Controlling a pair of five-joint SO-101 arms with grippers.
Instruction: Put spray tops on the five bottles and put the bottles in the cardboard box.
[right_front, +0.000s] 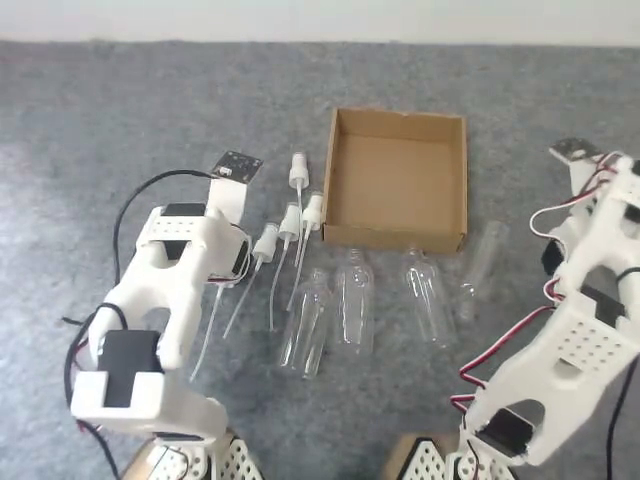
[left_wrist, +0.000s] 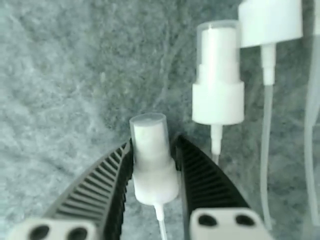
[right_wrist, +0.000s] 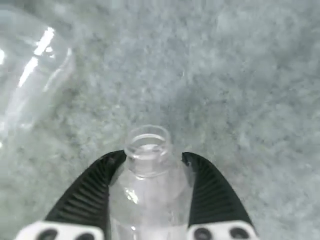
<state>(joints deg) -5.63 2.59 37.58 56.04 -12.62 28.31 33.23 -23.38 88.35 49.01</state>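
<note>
My left gripper (left_wrist: 153, 145) is shut on a white spray top (left_wrist: 152, 165) lying on the grey carpet, its tube (right_front: 205, 340) trailing out from under the left arm (right_front: 170, 290). Beside it lie other spray tops (left_wrist: 218, 85) (right_front: 266, 240) (right_front: 298, 172). My right gripper (right_wrist: 152, 157) is shut on a clear bottle (right_wrist: 147, 145) just below its open neck. Another clear bottle (right_wrist: 30, 65) lies a little beyond it. Several clear bottles (right_front: 305, 322) (right_front: 355, 300) (right_front: 430, 295) lie in front of the cardboard box (right_front: 330, 170).
The box is open and stands at the middle back of the carpet. A further bottle (right_front: 482, 258) lies by its right front corner, near the right arm (right_front: 585, 340). Red and black cables hang off both arms.
</note>
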